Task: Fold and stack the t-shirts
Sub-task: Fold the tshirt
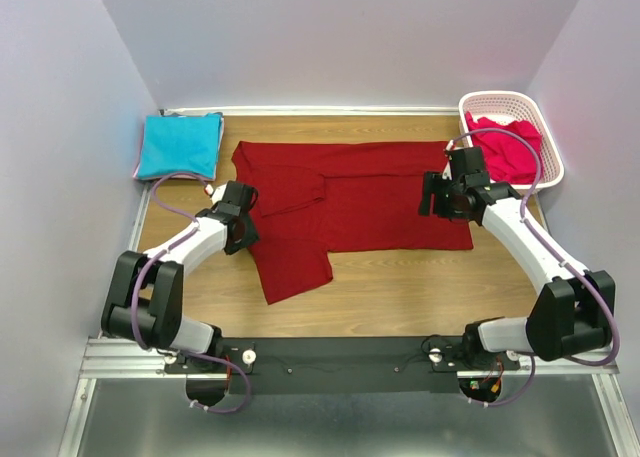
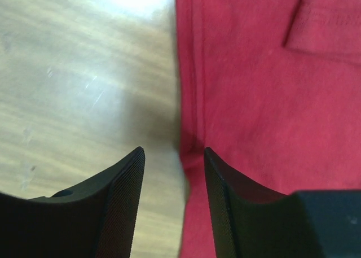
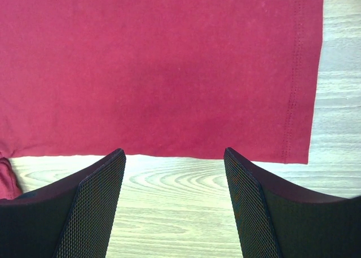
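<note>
The dark red t-shirt (image 1: 385, 192) lies spread sideways across the middle of the wooden counter (image 1: 400, 297). It is mostly flat. Its straight stitched hem is at the right end. At the left end one piece is doubled over onto the body, and another flap reaches toward the near edge. The cloth is plain and matte, with no print showing.

There are at least four t-shirts. The turquoise t-shirt (image 1: 180, 145) is folded into a neat square on top of a pale pink one at the far left corner of the counter, well apart from the dark red one. The pinkish-red t-shirt (image 1: 510, 149) is bunched loosely inside the white latticed basket (image 1: 497, 99) at the far right corner. That is the only basket.

There are two hands. The left hand (image 1: 240, 222) is at the left end of the dark red shirt. Its fingers (image 2: 127, 184) are apart, and the shirt's seamed edge runs along the gap between them; nothing is pinched. The right hand (image 1: 440, 195) hangs over the shirt near its hem end. Its fingers (image 3: 101, 196) are spread wide over bare wood just short of the shirt's near edge, and they hold nothing.
</note>
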Robot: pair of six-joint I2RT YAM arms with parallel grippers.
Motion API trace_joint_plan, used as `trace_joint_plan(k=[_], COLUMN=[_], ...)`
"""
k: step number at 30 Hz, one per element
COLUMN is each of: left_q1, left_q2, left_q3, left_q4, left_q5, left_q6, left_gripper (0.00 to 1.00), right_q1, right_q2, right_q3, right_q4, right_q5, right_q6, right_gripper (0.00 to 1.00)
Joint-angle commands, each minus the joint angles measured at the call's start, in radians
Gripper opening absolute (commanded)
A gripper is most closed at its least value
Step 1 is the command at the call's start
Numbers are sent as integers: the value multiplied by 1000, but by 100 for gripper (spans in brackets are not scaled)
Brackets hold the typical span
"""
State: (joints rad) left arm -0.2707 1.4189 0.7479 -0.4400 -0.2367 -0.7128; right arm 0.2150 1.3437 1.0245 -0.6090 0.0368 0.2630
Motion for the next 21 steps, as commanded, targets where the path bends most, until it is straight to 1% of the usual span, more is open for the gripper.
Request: trace_joint_plan(k=[1, 14, 17, 18, 19, 21], left_q1=[-4, -15, -16, -16, -16, -16], left_q2=[29, 112, 132, 130, 121, 103], left_q3=[38, 25, 25, 21, 13, 5], left_q4=[43, 58, 46, 44, 38, 34], left_q5=[-29, 14, 25, 30, 37, 37], left_q6=[-16, 7, 21, 26, 33, 41], left_gripper=[53, 51, 29, 23, 14, 9], right_q1=[0, 0, 0, 0, 0, -2], right_q2=[-6, 0, 3, 5, 6, 17], right_q3=[-21, -49, -60, -61, -72, -84], right_q4=[-3, -1, -1, -1, -3, -3], right_q5=[-32, 6, 40, 76, 96, 155], right_q6=[15, 28, 47, 54, 64, 96], right_gripper=[78, 78, 78, 78, 78, 77])
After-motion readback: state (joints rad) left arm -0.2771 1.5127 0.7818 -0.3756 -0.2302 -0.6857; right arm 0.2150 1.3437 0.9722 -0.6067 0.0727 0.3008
